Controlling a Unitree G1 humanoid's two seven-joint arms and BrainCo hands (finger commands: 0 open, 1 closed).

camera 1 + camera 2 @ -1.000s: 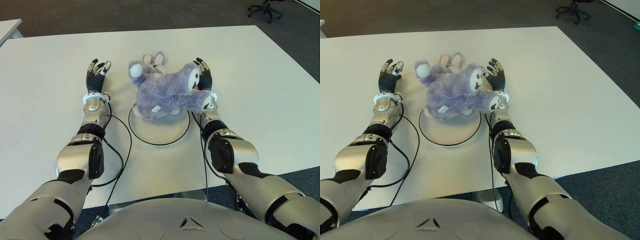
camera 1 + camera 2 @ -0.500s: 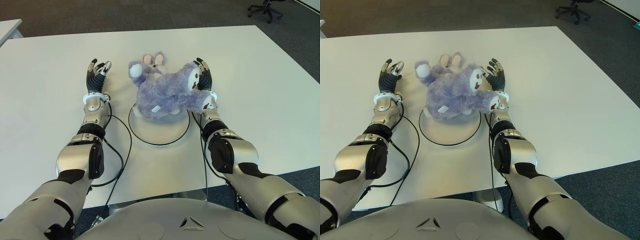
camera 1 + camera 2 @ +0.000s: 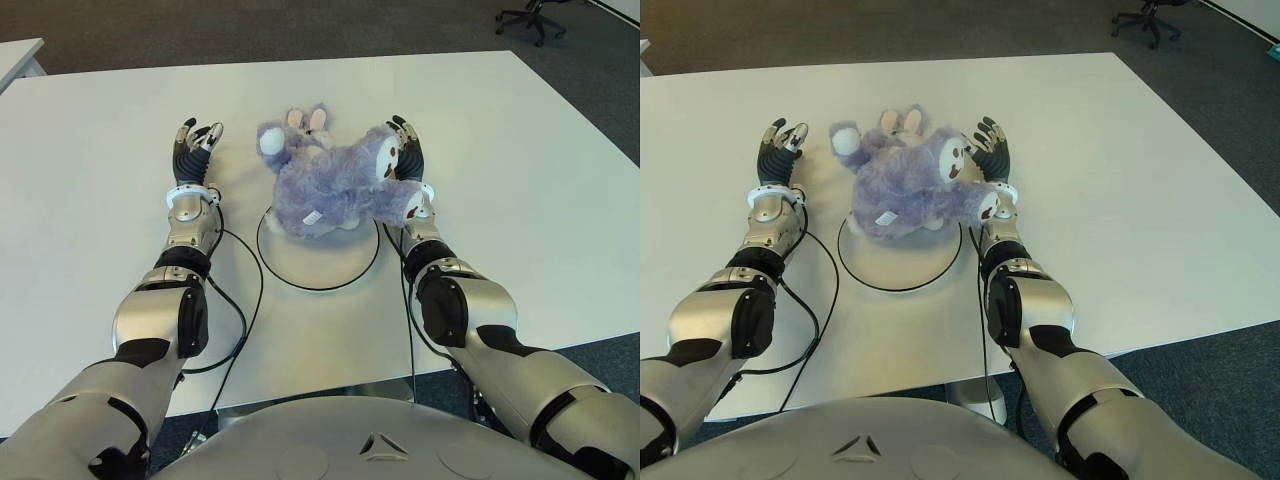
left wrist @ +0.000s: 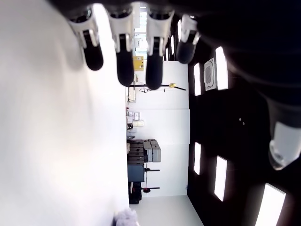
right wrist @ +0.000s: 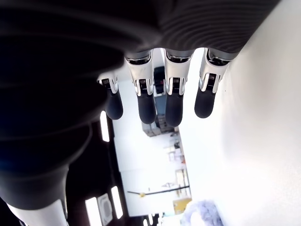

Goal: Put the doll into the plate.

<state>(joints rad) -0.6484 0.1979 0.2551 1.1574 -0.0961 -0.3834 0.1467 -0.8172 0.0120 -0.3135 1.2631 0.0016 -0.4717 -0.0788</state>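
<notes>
1. The doll (image 3: pixel 335 185), a purple plush, lies in the upper centre of the frame, its lower part over the far rim of the plate (image 3: pixel 318 262) and its head end spilling beyond onto the desk (image 3: pixel 520 170).
2. Its long axis runs across the frame, left to right.
3. The right hand (image 3: pixel 408 155) is just beside the doll's right end, fingers spread, holding nothing; it is the nearer hand.
4. The left hand (image 3: pixel 192 148) is apart from the doll on its left, also open and empty.
</notes>
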